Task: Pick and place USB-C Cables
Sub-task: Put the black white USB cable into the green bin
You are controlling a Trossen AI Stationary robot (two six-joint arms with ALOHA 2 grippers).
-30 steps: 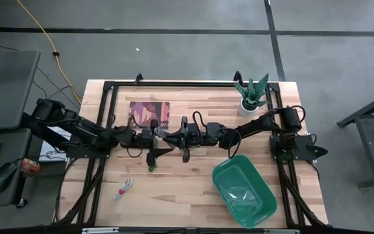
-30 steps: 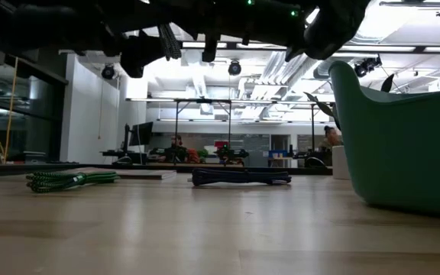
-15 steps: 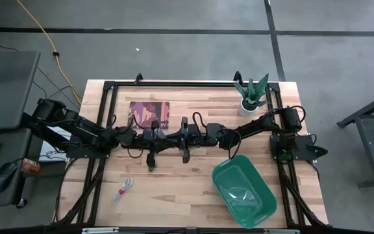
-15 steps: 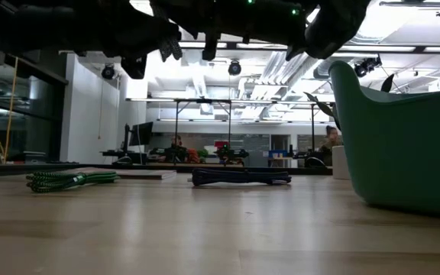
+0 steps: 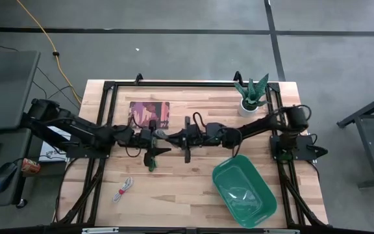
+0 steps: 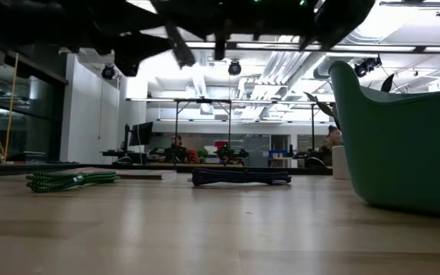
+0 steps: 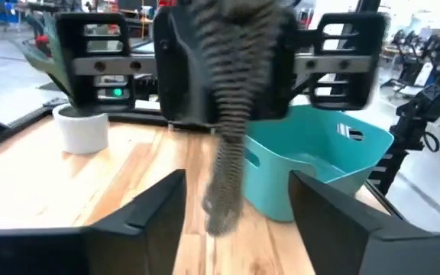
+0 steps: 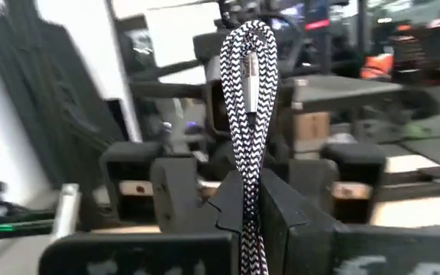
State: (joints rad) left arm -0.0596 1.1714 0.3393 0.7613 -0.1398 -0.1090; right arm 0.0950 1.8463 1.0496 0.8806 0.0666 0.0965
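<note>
The silver-grey braided cable (image 8: 247, 92) sits in my shut right gripper (image 8: 252, 221) above the table's middle (image 5: 163, 134). My left gripper (image 7: 235, 229) is open and faces it from the left, fingers on either side of the dangling cable (image 7: 228, 160) without touching it. The green cable (image 6: 71, 179) and the dark purple cable (image 6: 241, 177) lie flat on the wood below the arms. The white-and-red cable (image 5: 123, 190) lies near the near-left part of the table. My right gripper pinches the silver-grey cable between its two fingers (image 8: 281, 206), the folded bundle running along them, fingers level from the table's right. The looped end (image 8: 247, 34) sticks out past the fingertips. The cable is lifted clear of the table and droops from the gripper (image 7: 221, 214).
A teal tub (image 5: 244, 190) stands at the near right, under the right arm. A potted plant (image 5: 252, 97) is at the far right, and a picture mat (image 5: 149, 114) lies flat behind the grippers. A black frame (image 5: 106, 88) rims the table.
My left arm has stayed about where it was, beside the right gripper. The silver-grey cable has stayed with the right gripper, held in the air. The cables on the table have not moved.
</note>
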